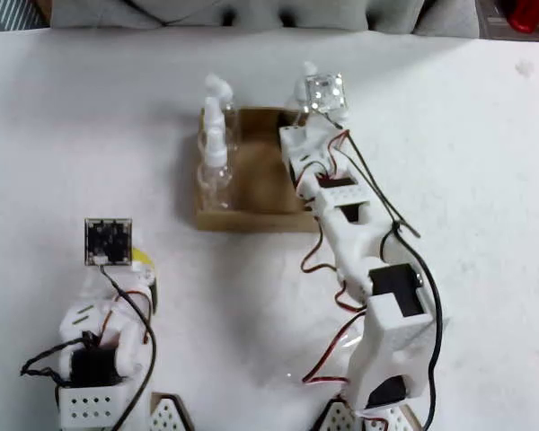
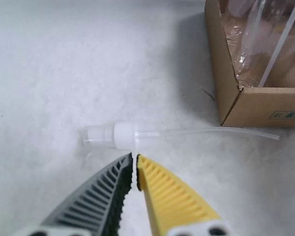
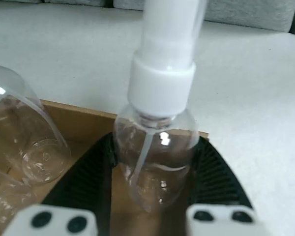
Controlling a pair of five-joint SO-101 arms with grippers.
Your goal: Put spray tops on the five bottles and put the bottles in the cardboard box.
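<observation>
Clear plastic bottle with a white spray top seated on its neck is clamped between the black fingers of the right hand, the pads pressed against both sides of its round body. In the high view it is at the upper right corner of the brown cardboard box, which lies near the centre of the white table. Several capped bottles are packed along the box's left side.

A loose white spray top lies on its side on the table in the middle of the left wrist view. Its thin clear dip tube runs right, toward the box corner. The left hand, one finger grey and one yellow, has its jaws drawn together with the tips right at the top's collar. We cannot tell whether they pinch it.

We judge the held bottle to be empty, so light, thin-walled and slick. We think a moderate squeeze across the widest part of the body suits it, since a hard one would dent it. The loose top looks tiny and almost weightless, and its tube limp. We would take it by the stiff collar, never by the tube.
</observation>
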